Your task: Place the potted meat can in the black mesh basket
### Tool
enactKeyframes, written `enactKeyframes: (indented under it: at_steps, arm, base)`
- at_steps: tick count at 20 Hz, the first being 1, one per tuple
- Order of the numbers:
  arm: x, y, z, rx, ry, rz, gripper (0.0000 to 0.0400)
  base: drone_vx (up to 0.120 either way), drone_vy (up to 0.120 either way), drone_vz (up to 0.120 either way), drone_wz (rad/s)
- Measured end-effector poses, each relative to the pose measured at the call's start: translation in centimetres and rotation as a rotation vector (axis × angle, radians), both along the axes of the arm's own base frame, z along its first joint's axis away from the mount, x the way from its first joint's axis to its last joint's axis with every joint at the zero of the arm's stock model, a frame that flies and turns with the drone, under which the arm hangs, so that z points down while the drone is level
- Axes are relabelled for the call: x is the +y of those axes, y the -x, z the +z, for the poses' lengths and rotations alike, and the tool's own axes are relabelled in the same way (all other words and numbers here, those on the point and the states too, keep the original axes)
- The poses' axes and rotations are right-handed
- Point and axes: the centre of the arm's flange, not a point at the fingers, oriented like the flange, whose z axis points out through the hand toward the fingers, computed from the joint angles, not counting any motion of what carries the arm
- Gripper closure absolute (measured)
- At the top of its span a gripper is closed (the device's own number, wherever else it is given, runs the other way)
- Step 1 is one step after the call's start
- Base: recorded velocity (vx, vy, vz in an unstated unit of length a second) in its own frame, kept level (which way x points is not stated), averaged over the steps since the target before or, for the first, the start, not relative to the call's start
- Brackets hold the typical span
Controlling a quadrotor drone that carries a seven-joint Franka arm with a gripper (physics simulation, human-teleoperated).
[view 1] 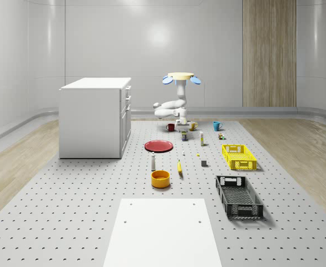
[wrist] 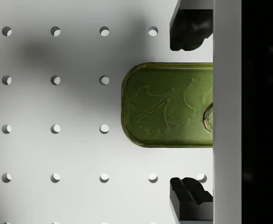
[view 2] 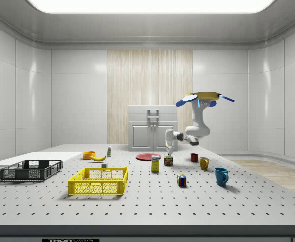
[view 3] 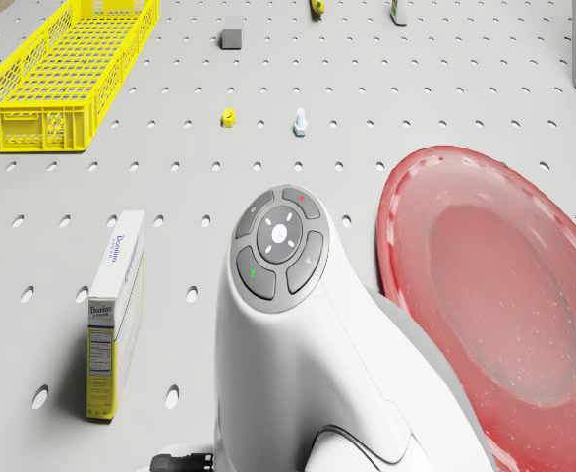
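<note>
A: My drone (view 1: 180, 77) hovers at the floor's far end, the black mesh basket (view 1: 238, 196) well off toward five o'clock in the whole-scene view.

B: And the potted meat can (wrist: 169, 104)?

A: On the floor, between wide-open jaws of my gripper (wrist: 190, 112), untouched. It sits off-centre; closing now might skew it.

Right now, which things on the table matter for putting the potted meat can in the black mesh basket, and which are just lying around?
Part of the job:
potted meat can, between the open jaws of the gripper
black mesh basket

Just lying about:
yellow basket
red plate
orange bowl
banana
sugar box
blue mug
</note>
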Motion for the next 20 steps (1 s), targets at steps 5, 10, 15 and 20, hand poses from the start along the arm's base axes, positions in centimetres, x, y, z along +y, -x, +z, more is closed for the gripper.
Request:
enactKeyframes:
  at_steps: [5, 10, 15, 20]
  arm:
    - [-0.3, -0.5, 1.1, 0.000, 0.000, 0.000, 0.0000]
    - [-0.3, -1.2, 1.7, 0.000, 0.000, 0.000, 0.0000]
    - [-0.4, -1.5, 2.9, 0.000, 0.000, 0.000, 0.0000]
    - [-0.4, -1.6, 3.5, 0.000, 0.000, 0.000, 0.0099]
  base:
    - [0.000, 0.000, 0.000, 0.000]
    - [0.000, 0.000, 0.000, 0.000]
    - [0.000, 0.000, 0.000, 0.000]
    - [0.000, 0.000, 0.000, 0.000]
